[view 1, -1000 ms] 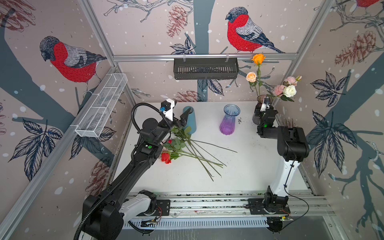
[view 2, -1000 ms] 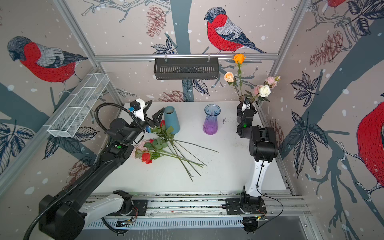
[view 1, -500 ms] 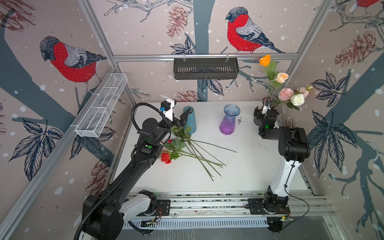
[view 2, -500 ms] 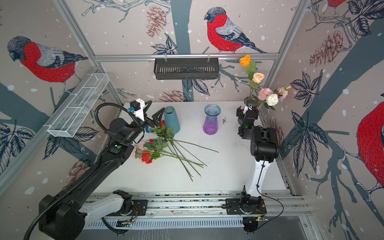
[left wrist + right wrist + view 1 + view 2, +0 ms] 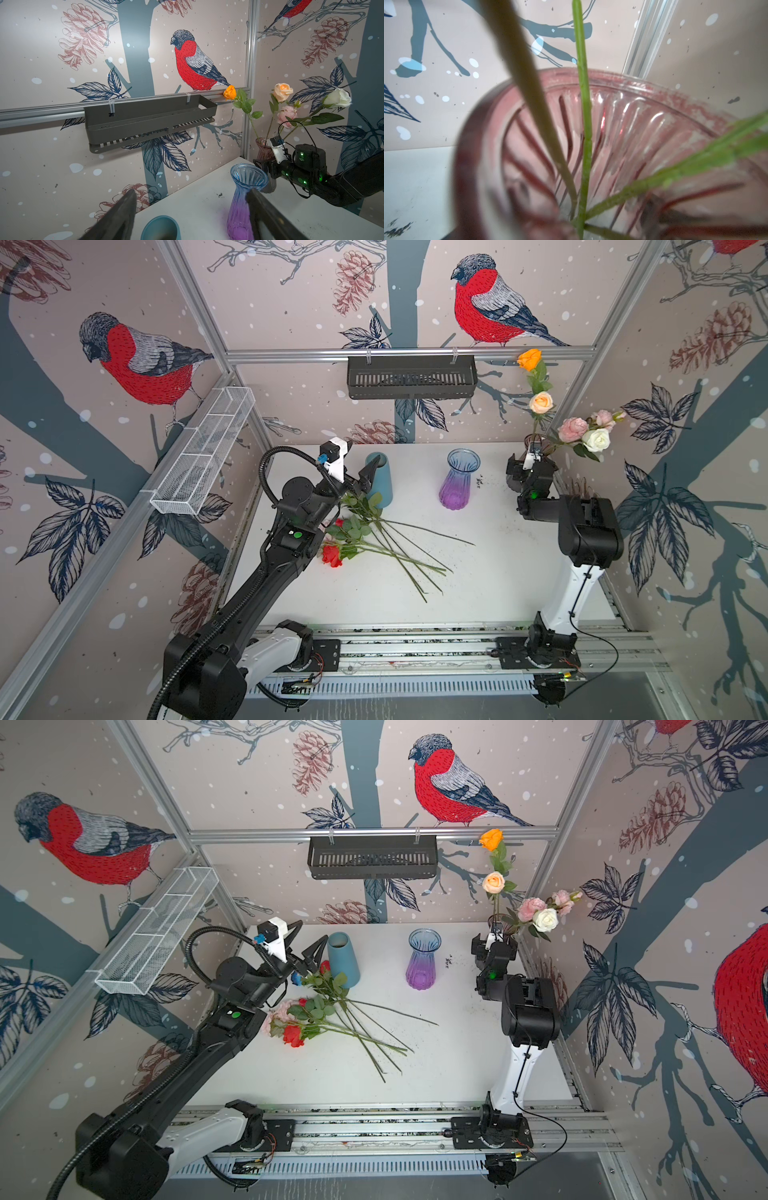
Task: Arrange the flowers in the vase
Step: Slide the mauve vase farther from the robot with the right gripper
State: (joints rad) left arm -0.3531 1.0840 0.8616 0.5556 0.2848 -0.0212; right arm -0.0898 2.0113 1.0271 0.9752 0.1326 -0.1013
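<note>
The left gripper point(image 5: 361, 460) hangs above the desk point(image 5: 478, 585) with its jaws spread wide and gripping nothing. In the left wrist view its two dark fingers point(image 5: 122, 212) frame the back wall.

Just beneath and behind this gripper lie the loose flowers point(image 5: 361, 535), a crossed heap flat on the desk. A red rose point(image 5: 293, 1034), a pale pink head point(image 5: 277, 1011) and a blue head point(image 5: 296, 978) lie close under the gripper's arm. Their long green stems fan out to the gripper's right.

A teal vase point(image 5: 380, 485) stands upright just ahead of the gripper, below its fingertips. Further to this gripper's right, between the two grippers and apart from both, a blue-to-purple glass vase point(image 5: 457, 485) stands upright.

The right gripper point(image 5: 531, 454) is low in the far corner, pushed up against the pink glass vase point(image 5: 262, 149), which stands directly ahead of it. Its jaws are spread wide.

The right wrist view looks straight into the ribbed mouth of that vase, where several green stems point(image 5: 584, 128) go down inside. Above this gripper the standing flowers rise out of the vase. An orange rose point(image 5: 529, 358) is highest, with a peach rose point(image 5: 541, 402) below it. A pink rose point(image 5: 572, 429), a smaller pink bloom point(image 5: 604, 418) and a white rose point(image 5: 596, 439) lean out to the gripper's right, toward the side wall.
</note>
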